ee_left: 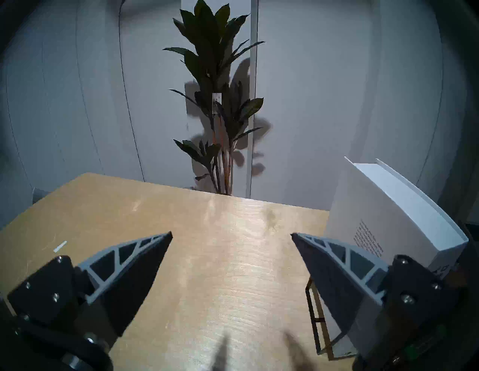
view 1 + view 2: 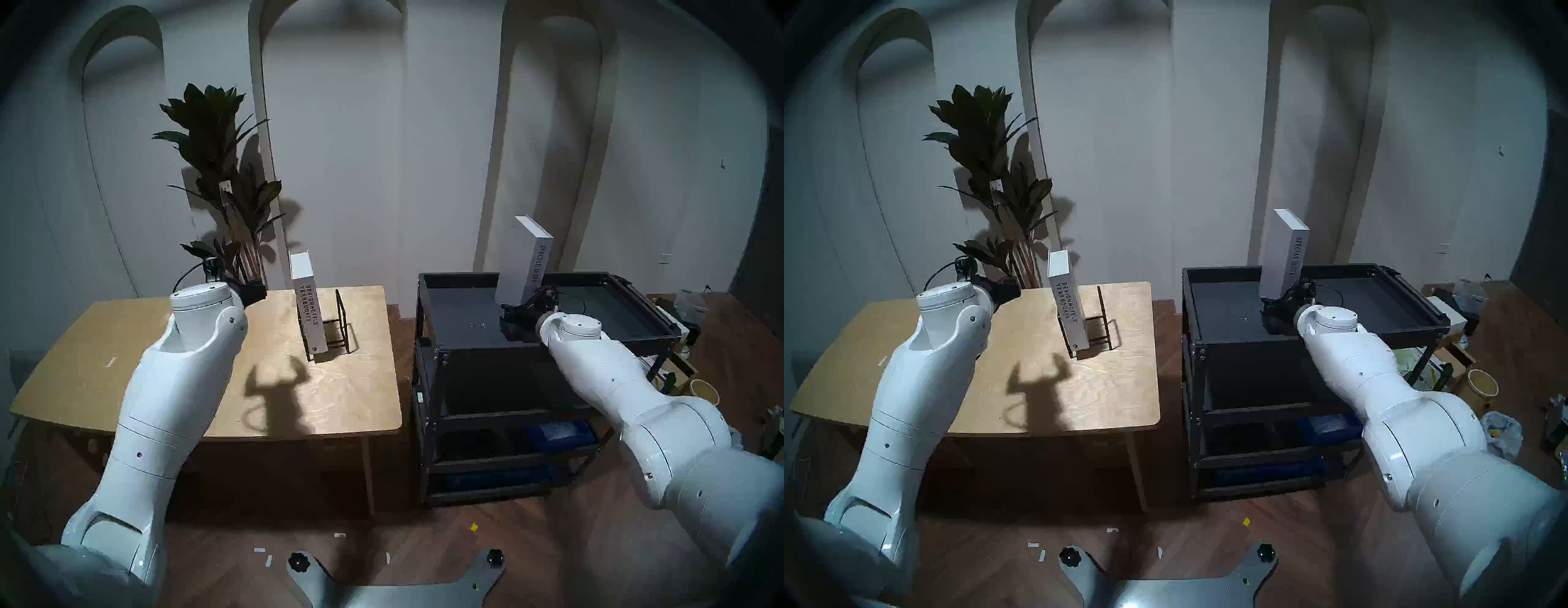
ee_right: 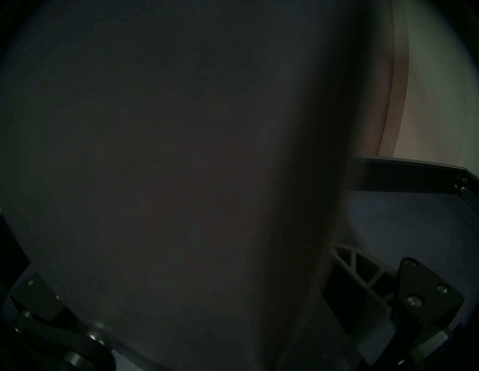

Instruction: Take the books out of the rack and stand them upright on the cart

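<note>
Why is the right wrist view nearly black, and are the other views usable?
Right wrist: the SPECIAL ISSUE book sits against the lens, dark and blurred; only some of the cart, gripper and wall shows. Left wrist: sharp, the left gripper open. Head views: dim, fisheye-bent; a hard gripper shadow on the table.

A staged, home-like studio room: arched wall panels [image 2: 551,106], a tall potted plant [image 2: 216,170], herringbone wood floor [image 2: 403,522], a light wooden table [image 2: 275,382], clutter in one corner [image 2: 695,382].

"special issue" on taller book spine [image 2: 538,263], "design hotels yearbook" on shorter spine [image 2: 312,312]
</note>
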Motion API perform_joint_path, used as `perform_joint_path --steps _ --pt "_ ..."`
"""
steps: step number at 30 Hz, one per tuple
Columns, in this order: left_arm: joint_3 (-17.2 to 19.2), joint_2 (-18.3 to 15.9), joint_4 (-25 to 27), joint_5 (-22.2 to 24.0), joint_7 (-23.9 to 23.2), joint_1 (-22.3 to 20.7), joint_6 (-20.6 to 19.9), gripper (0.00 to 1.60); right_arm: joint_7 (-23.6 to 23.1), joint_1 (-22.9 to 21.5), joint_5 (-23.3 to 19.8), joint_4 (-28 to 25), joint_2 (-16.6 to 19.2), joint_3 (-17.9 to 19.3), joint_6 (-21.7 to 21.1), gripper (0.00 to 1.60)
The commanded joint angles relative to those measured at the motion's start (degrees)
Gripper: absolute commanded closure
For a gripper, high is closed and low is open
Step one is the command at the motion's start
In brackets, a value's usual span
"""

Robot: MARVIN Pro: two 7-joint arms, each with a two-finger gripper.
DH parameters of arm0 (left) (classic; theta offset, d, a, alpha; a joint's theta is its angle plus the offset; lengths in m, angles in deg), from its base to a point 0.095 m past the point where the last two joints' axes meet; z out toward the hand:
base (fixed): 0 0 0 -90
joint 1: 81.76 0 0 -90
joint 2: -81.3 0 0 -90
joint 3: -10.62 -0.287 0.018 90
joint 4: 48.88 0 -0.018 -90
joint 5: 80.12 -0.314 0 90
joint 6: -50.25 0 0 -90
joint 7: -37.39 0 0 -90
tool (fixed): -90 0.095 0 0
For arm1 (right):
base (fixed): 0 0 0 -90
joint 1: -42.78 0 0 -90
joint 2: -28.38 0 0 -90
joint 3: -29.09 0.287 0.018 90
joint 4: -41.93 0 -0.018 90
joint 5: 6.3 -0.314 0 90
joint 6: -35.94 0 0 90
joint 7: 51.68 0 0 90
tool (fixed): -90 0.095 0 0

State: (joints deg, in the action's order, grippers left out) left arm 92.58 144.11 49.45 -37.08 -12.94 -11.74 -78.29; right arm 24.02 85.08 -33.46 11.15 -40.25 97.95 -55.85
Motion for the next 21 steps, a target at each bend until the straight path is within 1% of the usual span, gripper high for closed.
perform_joint_path --steps 1,2,3,5,8,11,12,14,15,18,19,21 --pt "0.40 -0.12 0.60 0.28 -1.00 -0.37 0.78 0.00 -0.78 -5.92 -0.74 -5.88 -1.37 1.33 2.15 0.00" --pt "0.42 -0.13 0.59 0.29 -1.10 -0.35 0.82 0.00 -0.81 -6.79 -0.71 -6.73 -1.27 1.19 2.09 0.00" --pt "0.44 -0.14 0.59 0.30 -1.24 -0.31 0.87 0.00 -0.90 -5.32 -0.84 -5.24 -1.44 1.49 2.18 0.00" --pt "0.47 -0.17 0.57 0.33 -1.50 -0.25 0.97 0.00 -0.98 -6.19 -0.85 -6.09 -1.34 1.38 2.13 0.00" --pt "0.53 -0.21 0.53 0.40 -1.89 -0.18 1.10 0.00 -1.17 -5.64 -1.00 -5.51 -1.40 1.54 2.16 0.00" --pt "0.58 -0.27 0.49 0.49 -2.30 -0.10 1.26 0.00 -1.32 -6.43 -1.06 -6.26 -1.32 1.49 2.11 0.00" --pt "0.59 -0.27 0.48 0.55 -2.44 -0.07 1.29 0.00 -1.38 -5.80 -1.13 -5.62 -1.38 1.63 2.15 0.00" --pt "0.61 -0.33 0.48 0.64 -2.76 0.02 1.38 0.00 -1.58 -6.41 -1.20 -6.20 -1.33 1.57 2.17 0.00" --pt "0.62 -0.36 0.47 0.69 -2.96 0.10 1.45 0.00 -1.63 -5.56 -1.32 -5.34 -1.39 1.76 2.20 0.00" --pt "0.71 -0.43 0.50 0.81 -3.39 0.32 1.72 0.00 -1.81 -6.42 -1.51 -6.39 -1.40 1.68 2.09 0.00" --pt "0.80 -0.44 0.56 0.87 -3.56 0.38 1.87 0.00 -1.90 -5.58 -1.62 -5.32 -1.54 1.84 2.13 0.00" --pt "0.95 -0.53 0.65 0.86 -3.78 0.48 2.18 0.00 -2.01 -6.05 -1.70 -5.76 -1.55 1.79 2.14 0.00"
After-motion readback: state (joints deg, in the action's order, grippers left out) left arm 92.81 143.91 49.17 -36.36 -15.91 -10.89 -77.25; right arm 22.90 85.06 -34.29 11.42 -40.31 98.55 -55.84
